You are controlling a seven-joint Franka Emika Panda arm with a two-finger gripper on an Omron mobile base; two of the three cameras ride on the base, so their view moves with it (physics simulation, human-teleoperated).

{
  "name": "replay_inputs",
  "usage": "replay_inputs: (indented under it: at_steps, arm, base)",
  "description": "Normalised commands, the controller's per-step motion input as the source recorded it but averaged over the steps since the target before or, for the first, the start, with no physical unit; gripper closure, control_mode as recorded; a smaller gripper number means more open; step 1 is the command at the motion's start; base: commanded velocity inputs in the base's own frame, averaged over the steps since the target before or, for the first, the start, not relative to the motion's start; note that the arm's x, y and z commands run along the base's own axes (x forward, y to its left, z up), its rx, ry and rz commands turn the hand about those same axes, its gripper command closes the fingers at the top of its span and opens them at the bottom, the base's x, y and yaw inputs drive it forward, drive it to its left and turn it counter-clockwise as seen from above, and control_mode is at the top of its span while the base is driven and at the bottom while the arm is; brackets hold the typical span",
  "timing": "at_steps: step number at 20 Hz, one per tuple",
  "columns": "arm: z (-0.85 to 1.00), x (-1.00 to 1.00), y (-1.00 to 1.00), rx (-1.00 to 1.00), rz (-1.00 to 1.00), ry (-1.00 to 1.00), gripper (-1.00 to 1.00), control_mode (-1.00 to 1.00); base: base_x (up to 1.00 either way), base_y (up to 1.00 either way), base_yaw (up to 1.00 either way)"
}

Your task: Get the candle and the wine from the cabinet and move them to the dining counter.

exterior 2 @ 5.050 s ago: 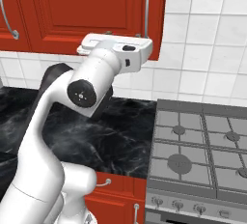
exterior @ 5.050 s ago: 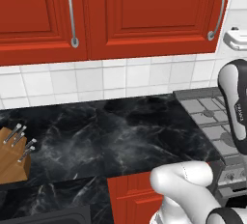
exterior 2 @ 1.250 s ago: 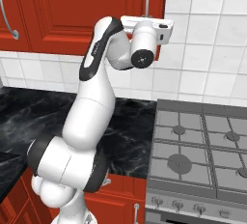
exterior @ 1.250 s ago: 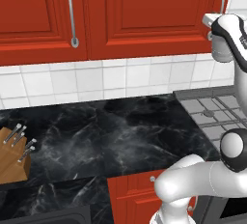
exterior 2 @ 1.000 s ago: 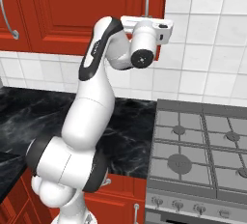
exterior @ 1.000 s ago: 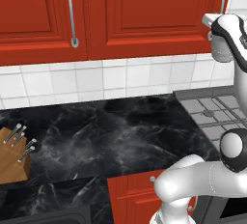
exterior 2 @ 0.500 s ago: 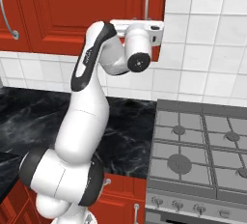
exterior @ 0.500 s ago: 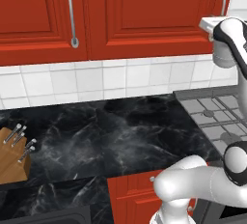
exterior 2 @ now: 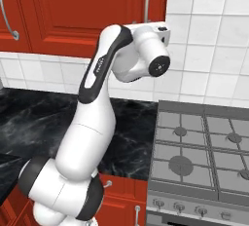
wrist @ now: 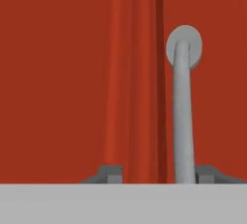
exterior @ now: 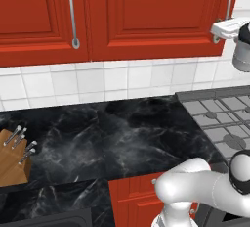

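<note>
Left base view, going left to right: there's a wooden knife block (exterior: 13,160) at the far left of the black marble table with white veining (exterior: 112,138), then white tile backsplash (exterior: 112,80) behind it, then the grey gas stove (exterior: 219,123) on the right. Above all that is the red wooden wall cabinet with raised-panel doors (exterior: 146,15), left door closed and right one slightly open, with one long curved silver bar handle (exterior: 72,15) left of middle and another (exterior: 227,1) near the right edge. The white arm's hand is pressed up by the lower end of that right handle.

Hand view is basically nose-to-door: red panel across the left and middle, and the silver handle (wrist: 183,112) running down from its round mount. The two dark jaws (wrist: 157,175) are spread wide apart, with the handle just inside the right fingertip (wrist: 208,174), not centred between them. Can't tell if it's actually touching.
</note>
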Motion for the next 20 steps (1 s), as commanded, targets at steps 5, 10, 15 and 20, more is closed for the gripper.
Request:
replay_inputs:
  at_steps: [5, 10, 15, 20]
  arm:
    - [-0.13, -0.92, 0.45, 0.00, 0.12, 0.00, 1.00, -1.00]
    - [-0.18, -1.00, 0.50, 0.00, 0.10, 0.00, 1.00, -1.00]
    - [-0.18, -1.00, 0.55, 0.00, 0.09, 0.00, 1.00, -1.00]
    - [-0.19, -1.00, 0.56, 0.00, 0.07, 0.00, 1.00, -1.00]
  base:
    - [0.00, 0.00, 0.00]
    - [0.00, 0.00, 0.00]
    - [0.00, 0.00, 0.00]
    - [0.00, 0.00, 0.00]
